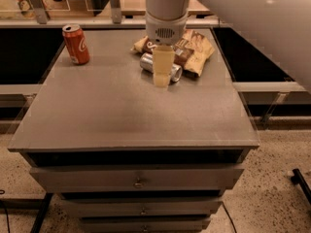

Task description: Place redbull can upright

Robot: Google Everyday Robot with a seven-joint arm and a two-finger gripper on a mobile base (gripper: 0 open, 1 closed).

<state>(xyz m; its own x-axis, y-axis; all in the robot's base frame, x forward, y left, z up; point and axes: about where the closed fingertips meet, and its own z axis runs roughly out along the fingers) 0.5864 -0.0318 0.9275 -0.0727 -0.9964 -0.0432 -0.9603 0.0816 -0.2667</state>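
Observation:
The redbull can [146, 62] is a slim silver can lying on its side at the back middle of the grey tabletop [121, 110], its shiny end [176, 73] pointing right. My gripper [162, 79] hangs straight down from the white arm [166, 8], directly in front of the can's middle. It hides that part of the can, and its tip is well above the tabletop. I cannot tell whether it touches the can.
A red cola can [76, 44] stands upright at the back left corner. Brown and tan snack bags [197, 50] lie just behind and right of the silver can. Drawers [138, 178] sit below the table's front edge. Dark recesses flank the table.

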